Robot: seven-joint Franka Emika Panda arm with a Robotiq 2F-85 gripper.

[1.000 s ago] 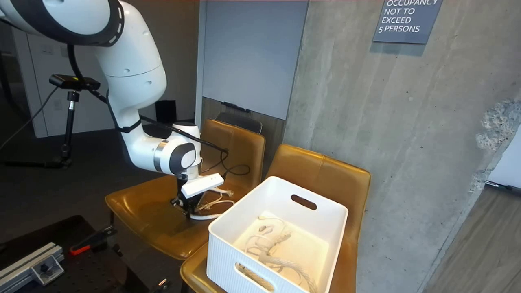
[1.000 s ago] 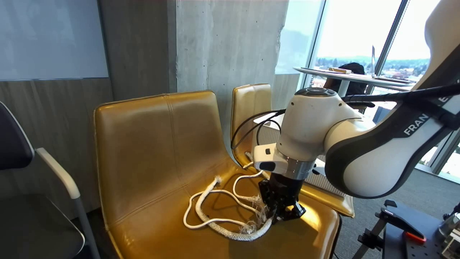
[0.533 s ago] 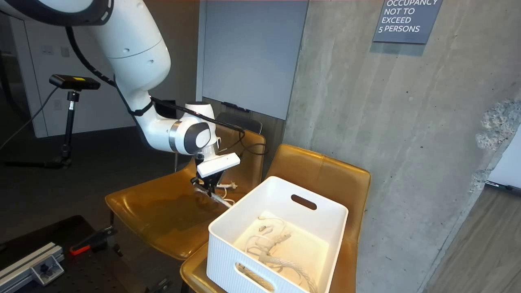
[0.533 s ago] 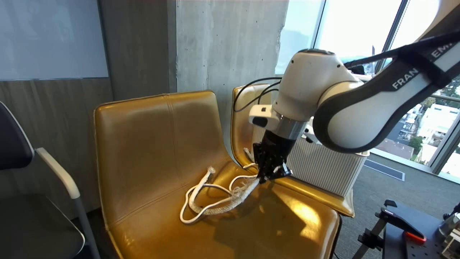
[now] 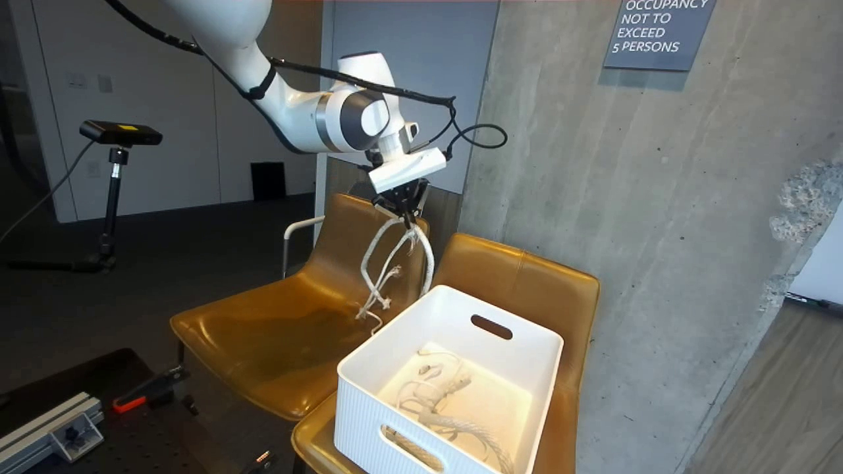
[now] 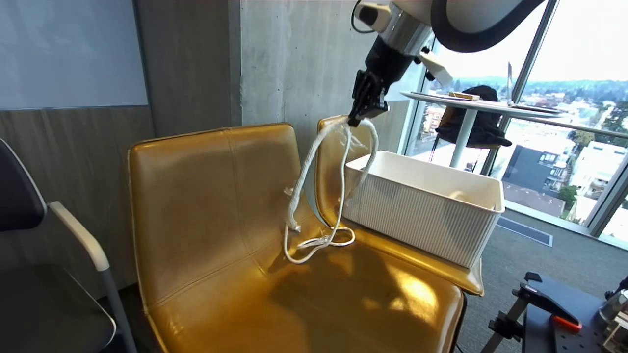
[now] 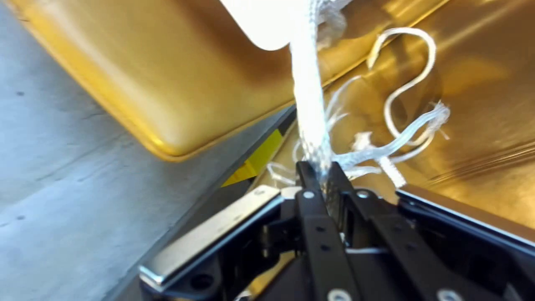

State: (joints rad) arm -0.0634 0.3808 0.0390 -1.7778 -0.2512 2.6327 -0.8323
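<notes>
My gripper (image 7: 321,172) is shut on a white braided rope (image 7: 308,96), pinched between its black fingertips. In both exterior views the gripper (image 6: 355,120) hangs high over the boundary between two tan leather chairs, with the rope (image 6: 305,169) draped down on either side in loose strands. Frayed ends and thinner cords dangle among them. The lowest thin loop hangs at or just above the seat of the nearer chair (image 6: 235,304); contact is unclear. A white ribbed bin (image 5: 359,415) stands on the neighbouring chair (image 5: 527,270), beside and below the gripper. More rope (image 5: 461,426) lies inside it.
A dark table holding a metal profile (image 5: 49,431) and a red-handled clamp (image 5: 141,398) stands near the chairs. A tripod-mounted camera (image 5: 122,133) is behind. The concrete wall (image 5: 658,230) rises behind the chairs; an armchair (image 6: 81,235) stands at one side.
My gripper has risen well above the chair and shifted toward the bin. The rope it grips has been lifted from the seat and now hangs. Bin and chairs have stayed put.
</notes>
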